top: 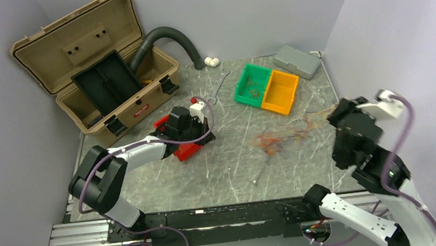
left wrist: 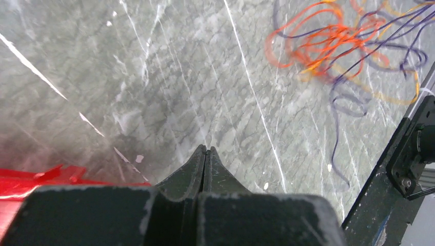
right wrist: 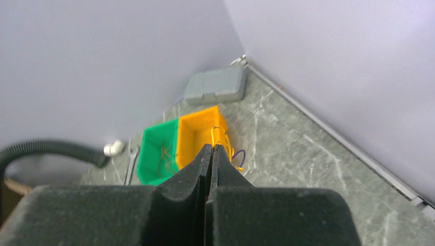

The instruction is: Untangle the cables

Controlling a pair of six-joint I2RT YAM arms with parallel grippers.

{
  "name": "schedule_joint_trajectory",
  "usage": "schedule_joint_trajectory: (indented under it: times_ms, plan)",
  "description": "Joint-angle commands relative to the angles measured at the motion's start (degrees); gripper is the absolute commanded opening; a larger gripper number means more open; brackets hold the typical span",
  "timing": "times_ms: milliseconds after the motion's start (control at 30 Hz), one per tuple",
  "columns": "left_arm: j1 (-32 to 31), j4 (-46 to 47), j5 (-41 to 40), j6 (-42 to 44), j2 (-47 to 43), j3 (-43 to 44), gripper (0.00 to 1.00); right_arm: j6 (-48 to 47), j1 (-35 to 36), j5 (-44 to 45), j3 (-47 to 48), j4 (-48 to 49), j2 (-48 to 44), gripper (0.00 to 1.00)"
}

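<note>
The cables (top: 277,138) lie as a loose tangle of orange, yellow and dark thin wires on the marble table, right of centre. The tangle also shows at the upper right of the left wrist view (left wrist: 338,41). A few strands stretch up and to the right from it to my right gripper (top: 334,113). That gripper (right wrist: 212,147) is shut on a yellow wire (right wrist: 219,136), with a purple loop (right wrist: 240,154) beside it, and is held above the table. My left gripper (top: 205,124) is shut and empty (left wrist: 205,148), left of the tangle and apart from it.
A red object (top: 185,150) lies under the left wrist. A green bin (top: 252,85) and an orange bin (top: 281,91) stand at the back, a grey case (top: 297,61) behind them. An open tan toolbox (top: 96,68), dark hose (top: 174,40) and wrench (top: 219,86) are at back left.
</note>
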Motion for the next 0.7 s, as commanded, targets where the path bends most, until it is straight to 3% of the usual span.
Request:
schedule_joint_trajectory:
  times_ms: [0,133,300,667]
  plan:
    - [0.8,7.5,-0.8,-1.8,-4.2,-2.0,0.0,-4.1,-0.1,10.6,1.5,1.8,-6.3,0.0]
    - [1.5,8.0,-2.9,-2.5,-5.8,-3.5,0.0,-5.4,0.0,7.9,-0.5,4.0,-8.8,0.0]
    - [1.7,10.5,-4.9,-1.8,-9.0,-6.1,0.0,-2.9,-0.1,-1.7,-2.8,2.2,-5.7,0.0]
    - [1.6,19.6,-2.4,-0.5,-15.8,-12.3,0.0,-13.9,-0.1,-38.6,-1.0,10.8,5.3,0.0]
